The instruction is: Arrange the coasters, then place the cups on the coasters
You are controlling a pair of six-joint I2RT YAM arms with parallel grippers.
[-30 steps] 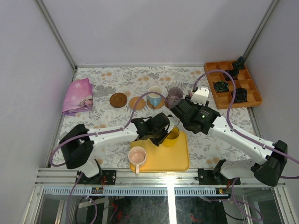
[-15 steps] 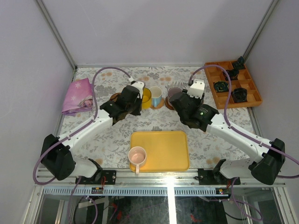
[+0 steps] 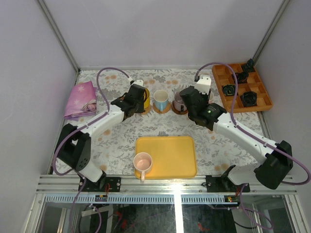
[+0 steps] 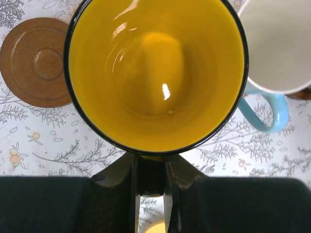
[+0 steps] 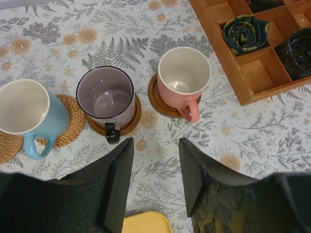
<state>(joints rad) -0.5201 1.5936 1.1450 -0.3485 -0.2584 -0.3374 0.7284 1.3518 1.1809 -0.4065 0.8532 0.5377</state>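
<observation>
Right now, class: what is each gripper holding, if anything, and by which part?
The left gripper holds the yellow cup, pinching what looks like its handle on the cup's near side. The right gripper is open and holds nothing.

You'll see the box (image 3: 232,102) right of the right fingers (image 5: 194,179), the cloth (image 3: 81,99) left of the left fingers (image 4: 114,177), the tray (image 3: 170,158) on the near side of both.

No legible text, label, brand, number or sign in any view. Visible faces of the yellow glazed mug (image 4: 155,73), light blue mug (image 5: 24,111), purple-grey mug (image 5: 104,94) and pink mug (image 5: 183,73) are plain. The print on the pink folded cloth (image 3: 81,99) is too small to read.
</observation>
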